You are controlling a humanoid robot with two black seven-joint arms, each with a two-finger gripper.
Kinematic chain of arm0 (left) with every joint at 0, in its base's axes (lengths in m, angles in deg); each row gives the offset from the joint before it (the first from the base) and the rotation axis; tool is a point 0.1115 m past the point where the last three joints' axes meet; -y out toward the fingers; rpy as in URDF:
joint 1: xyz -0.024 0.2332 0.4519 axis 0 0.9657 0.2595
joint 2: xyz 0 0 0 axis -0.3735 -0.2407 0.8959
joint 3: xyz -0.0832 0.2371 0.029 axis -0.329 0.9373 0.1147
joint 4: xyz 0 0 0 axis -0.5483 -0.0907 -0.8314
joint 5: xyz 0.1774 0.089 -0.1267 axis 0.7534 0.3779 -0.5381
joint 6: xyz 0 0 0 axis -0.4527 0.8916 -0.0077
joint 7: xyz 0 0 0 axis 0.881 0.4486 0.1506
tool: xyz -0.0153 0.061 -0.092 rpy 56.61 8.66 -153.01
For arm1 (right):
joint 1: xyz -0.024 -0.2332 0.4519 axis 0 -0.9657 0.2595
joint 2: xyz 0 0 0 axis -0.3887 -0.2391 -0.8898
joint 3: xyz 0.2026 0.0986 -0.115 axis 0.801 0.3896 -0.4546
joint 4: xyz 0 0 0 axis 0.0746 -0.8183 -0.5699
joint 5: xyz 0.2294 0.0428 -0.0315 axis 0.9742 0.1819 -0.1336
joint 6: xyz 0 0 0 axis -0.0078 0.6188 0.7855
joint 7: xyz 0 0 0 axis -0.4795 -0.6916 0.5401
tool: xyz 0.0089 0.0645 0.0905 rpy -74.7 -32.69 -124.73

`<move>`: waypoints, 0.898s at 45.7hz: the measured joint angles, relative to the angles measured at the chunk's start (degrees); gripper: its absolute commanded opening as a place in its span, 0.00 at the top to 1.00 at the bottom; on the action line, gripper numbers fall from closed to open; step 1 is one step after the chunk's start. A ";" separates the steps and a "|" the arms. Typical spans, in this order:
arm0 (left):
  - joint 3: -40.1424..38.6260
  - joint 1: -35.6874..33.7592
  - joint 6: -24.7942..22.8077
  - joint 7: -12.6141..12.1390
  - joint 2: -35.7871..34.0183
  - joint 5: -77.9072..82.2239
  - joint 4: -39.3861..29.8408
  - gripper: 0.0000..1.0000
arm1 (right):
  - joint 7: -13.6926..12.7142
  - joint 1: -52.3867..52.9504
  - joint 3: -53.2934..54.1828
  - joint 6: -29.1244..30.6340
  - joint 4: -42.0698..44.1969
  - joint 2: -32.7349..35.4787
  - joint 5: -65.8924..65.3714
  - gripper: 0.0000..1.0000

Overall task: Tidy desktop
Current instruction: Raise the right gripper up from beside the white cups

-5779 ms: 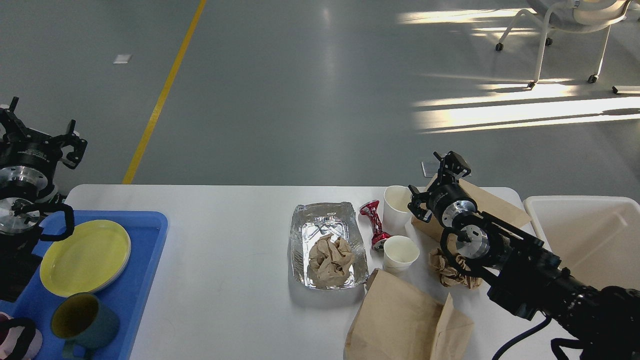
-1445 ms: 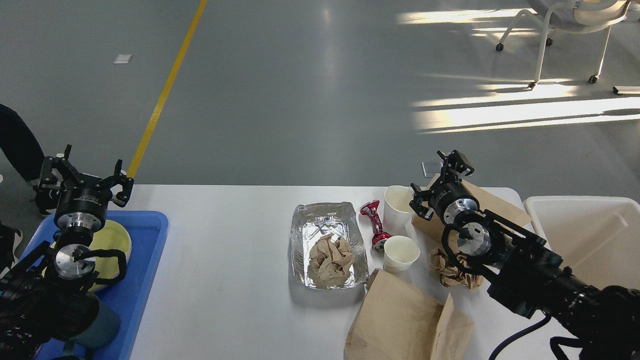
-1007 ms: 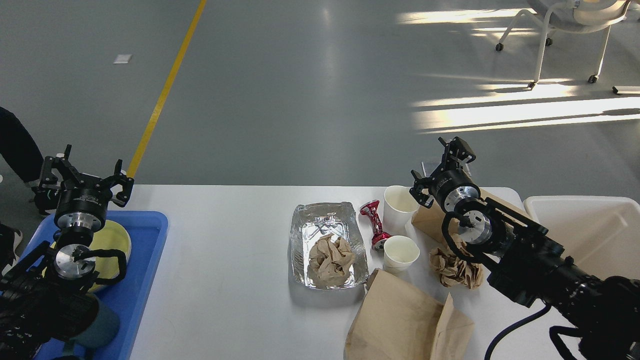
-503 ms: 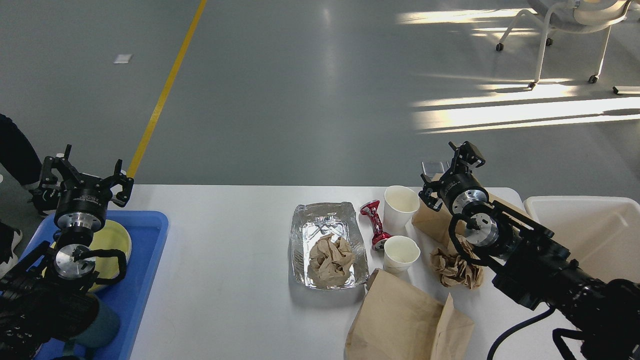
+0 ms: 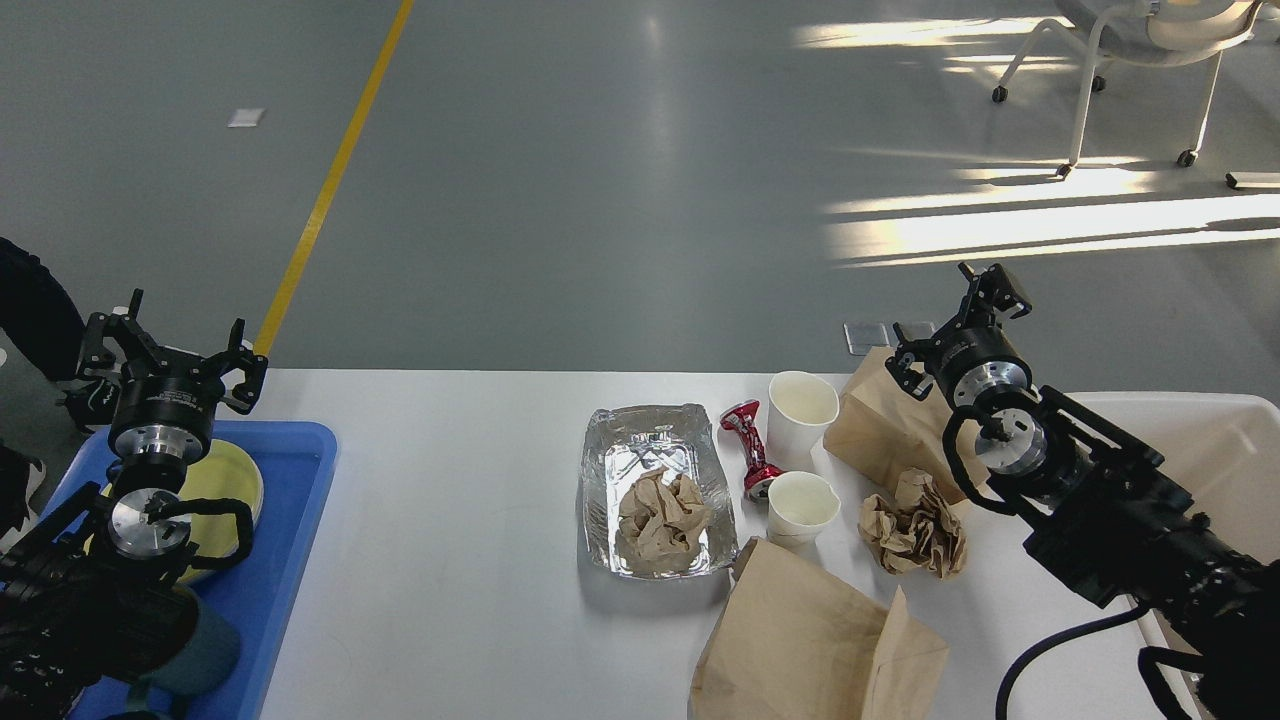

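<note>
Over the white desktop (image 5: 450, 520), both the left gripper (image 5: 172, 335) and right gripper (image 5: 958, 320) hover spread apart, holding nothing.

Large indoor hall or lab, glossy grey floor (image 5: 620, 200), yellow floor line (image 5: 325, 190), wheeled white chair (image 5: 1130, 60)

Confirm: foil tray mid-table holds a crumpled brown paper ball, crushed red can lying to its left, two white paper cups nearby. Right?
Not quite. In the head view the crushed red can lies to the right of the foil tray, between it and the two white paper cups. The crumpled brown paper ball does sit in the tray.
</note>
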 measured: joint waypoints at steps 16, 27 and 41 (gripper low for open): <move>-0.04 0.00 0.00 0.00 0.00 0.00 0.00 0.04 | 0.17 9.04 -1.91 0.27 -0.24 7.67 -0.95 0.00; -0.04 0.00 0.00 0.00 0.00 -0.03 0.00 0.04 | -0.64 15.20 -19.15 2.08 -1.47 9.61 -9.13 0.00; -0.02 0.00 0.00 0.00 0.00 -0.02 0.00 0.04 | -9.47 28.93 -48.71 16.06 -2.08 10.10 -12.08 0.00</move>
